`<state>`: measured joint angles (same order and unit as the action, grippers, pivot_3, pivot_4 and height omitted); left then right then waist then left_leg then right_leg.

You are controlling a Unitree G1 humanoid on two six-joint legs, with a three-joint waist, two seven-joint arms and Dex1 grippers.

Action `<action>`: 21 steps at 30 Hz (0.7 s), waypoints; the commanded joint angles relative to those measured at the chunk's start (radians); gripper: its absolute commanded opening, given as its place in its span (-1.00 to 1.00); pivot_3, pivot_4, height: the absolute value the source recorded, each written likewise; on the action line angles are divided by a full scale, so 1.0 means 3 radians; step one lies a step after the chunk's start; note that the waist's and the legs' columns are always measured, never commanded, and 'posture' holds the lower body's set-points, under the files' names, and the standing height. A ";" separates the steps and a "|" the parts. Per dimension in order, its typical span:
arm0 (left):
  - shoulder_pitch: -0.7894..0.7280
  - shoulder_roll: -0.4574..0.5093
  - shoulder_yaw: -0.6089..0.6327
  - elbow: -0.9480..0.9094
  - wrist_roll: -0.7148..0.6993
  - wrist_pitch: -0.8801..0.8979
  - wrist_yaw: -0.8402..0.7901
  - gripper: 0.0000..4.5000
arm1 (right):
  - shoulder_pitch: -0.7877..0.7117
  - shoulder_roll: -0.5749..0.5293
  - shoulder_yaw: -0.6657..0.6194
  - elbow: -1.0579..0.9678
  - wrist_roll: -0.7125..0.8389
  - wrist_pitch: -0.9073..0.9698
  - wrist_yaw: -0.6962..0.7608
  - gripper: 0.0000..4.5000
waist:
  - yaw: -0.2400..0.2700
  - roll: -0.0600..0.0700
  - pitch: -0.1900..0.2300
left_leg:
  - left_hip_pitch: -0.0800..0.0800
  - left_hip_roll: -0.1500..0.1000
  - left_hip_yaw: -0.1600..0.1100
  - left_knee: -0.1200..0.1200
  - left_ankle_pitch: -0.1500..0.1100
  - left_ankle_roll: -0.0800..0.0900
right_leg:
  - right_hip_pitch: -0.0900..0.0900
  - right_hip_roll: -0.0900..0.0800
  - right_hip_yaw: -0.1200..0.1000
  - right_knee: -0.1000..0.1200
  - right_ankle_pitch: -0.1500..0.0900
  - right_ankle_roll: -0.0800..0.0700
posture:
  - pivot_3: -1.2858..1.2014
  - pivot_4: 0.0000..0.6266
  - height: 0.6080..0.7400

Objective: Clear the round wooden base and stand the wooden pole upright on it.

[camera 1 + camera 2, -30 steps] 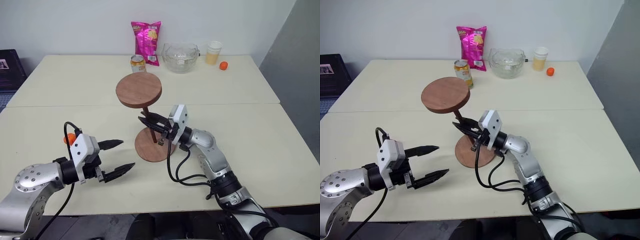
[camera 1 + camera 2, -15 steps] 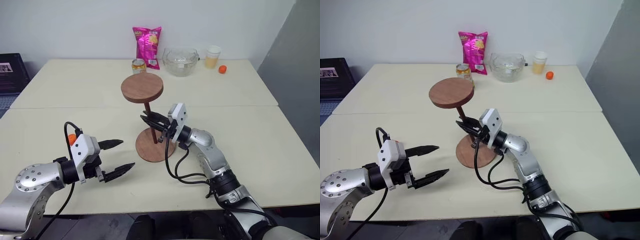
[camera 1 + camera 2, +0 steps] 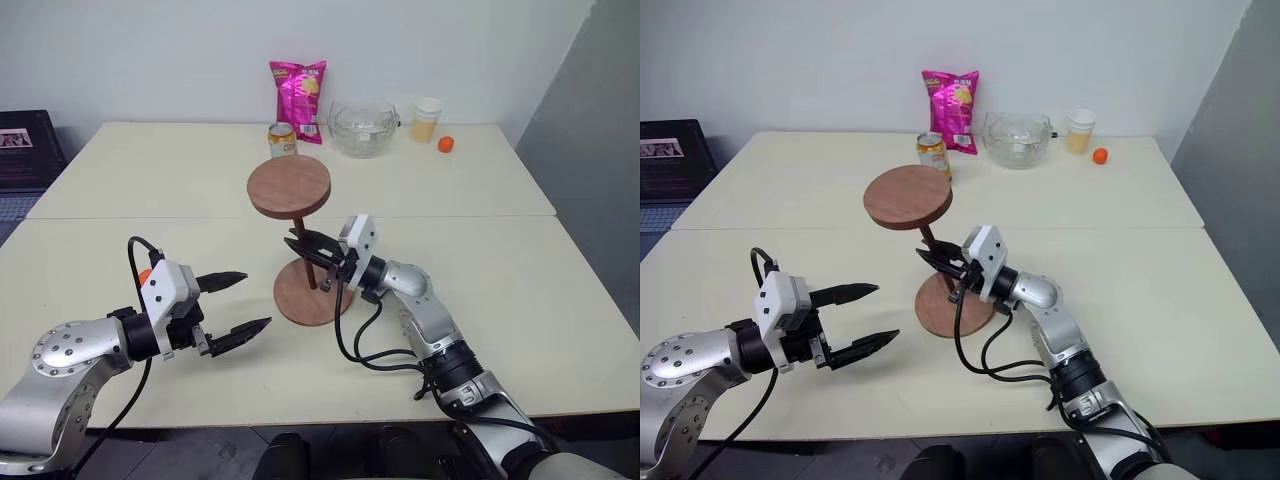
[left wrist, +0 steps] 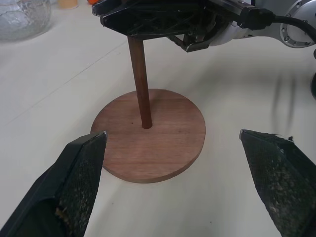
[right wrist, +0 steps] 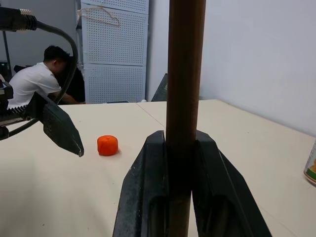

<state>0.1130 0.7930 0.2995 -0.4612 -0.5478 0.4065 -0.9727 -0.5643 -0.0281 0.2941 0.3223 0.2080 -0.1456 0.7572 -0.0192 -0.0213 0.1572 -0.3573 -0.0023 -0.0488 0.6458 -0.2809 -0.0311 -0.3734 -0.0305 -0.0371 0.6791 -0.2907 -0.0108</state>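
Observation:
The round wooden base [image 3: 300, 300] lies flat on the table in front of me. The wooden pole [image 3: 289, 187] stands close to upright, its lower end in the base's centre [image 4: 146, 124] and its disc end on top. My right gripper [image 3: 303, 248] reaches in from the right and is shut on the pole's rod [image 5: 183, 74] well above the base, its fingers [image 5: 143, 197] pressed to either side. My left gripper [image 3: 257, 299] is open to the left of the base, apart from it, with nothing between its fingers [image 4: 74, 187].
A pink snack bag [image 3: 297, 92], a can [image 3: 281, 139], a glass bowl [image 3: 362, 128], a cup [image 3: 426, 118] and a small orange thing [image 3: 446, 144] line the table's far edge. Another small orange piece [image 5: 107, 145] lies by my left arm. A person [image 5: 34, 81] sits beyond the table.
The pole was leaning away to the left; the right gripper has brought it near upright and sunk slightly. The left gripper has stayed in place. The camera has shifted.

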 commanded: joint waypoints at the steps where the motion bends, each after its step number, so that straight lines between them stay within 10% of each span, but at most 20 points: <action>1: -0.0012 0.0015 0.0025 -0.0061 -0.0051 -0.0010 0.0000 1.00 | 0.0231 -0.0203 0.0031 0.0422 -0.0218 0.0075 0.0050 -0.89 | 0.0011 0.0001 -0.0004 | 0.0000 0.0000 0.0000 0.0000 0.0000 0.0000 | 0.0000 0.0000 0.0000 -0.0001 0.0000 0.0000 | 0.03 -0.52 1.00; 21: -0.0032 0.0028 -0.0013 -0.0011 -0.0009 -0.0028 -0.0019 1.00 | 0.0279 -0.0184 0.0002 0.0165 -0.0053 0.0164 0.0144 -0.89 | 0.0062 0.0002 -0.0012 | 0.0006 -0.0001 0.0000 -0.0004 -0.0001 0.0000 | 0.0005 -0.0002 0.0001 -0.0006 -0.0002 -0.0001 | 0.03 -0.52 1.00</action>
<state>0.1122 0.7931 0.2900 -0.4587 -0.5477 0.4125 -0.9731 -0.5371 -0.0386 0.2799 0.3118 0.2240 -0.1633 0.7692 -0.0007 -0.0206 0.1537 -0.3556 -0.0027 -0.0487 0.6445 -0.2811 -0.0310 -0.3721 -0.0312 -0.0370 0.6769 -0.2914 -0.0112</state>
